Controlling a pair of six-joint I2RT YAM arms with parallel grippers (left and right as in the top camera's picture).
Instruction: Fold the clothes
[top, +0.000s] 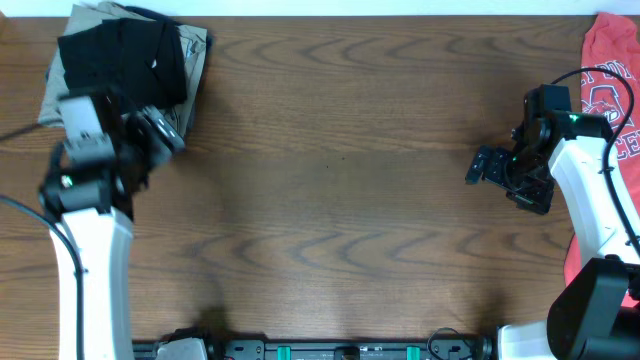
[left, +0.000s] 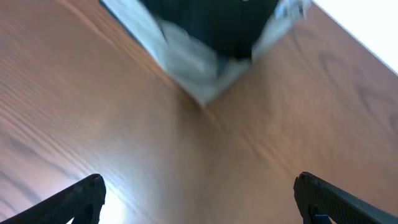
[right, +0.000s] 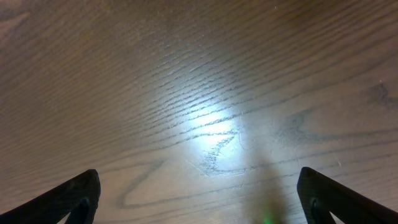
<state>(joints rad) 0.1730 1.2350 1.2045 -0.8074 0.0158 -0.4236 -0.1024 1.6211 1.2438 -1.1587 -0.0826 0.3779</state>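
The clothes show as a folded black shirt (top: 125, 55) at the table's far left corner, lying on top of a beige garment (top: 197, 48). In the left wrist view the black shirt (left: 211, 25) and the pale cloth under it (left: 186, 68) lie ahead, blurred. My left gripper (top: 165, 132) hovers just beside the pile's near right edge, open, with only bare wood between its fingers (left: 81, 199). My right gripper (top: 482, 166) stands open over bare table at the right, fingertips (right: 339, 196) wide apart and nothing between them.
A red shirt with white lettering (top: 610, 70) hangs over the table's right edge, behind the right arm. The brown wooden table (top: 340, 200) stretches between the two arms. The arm bases stand along the front edge.
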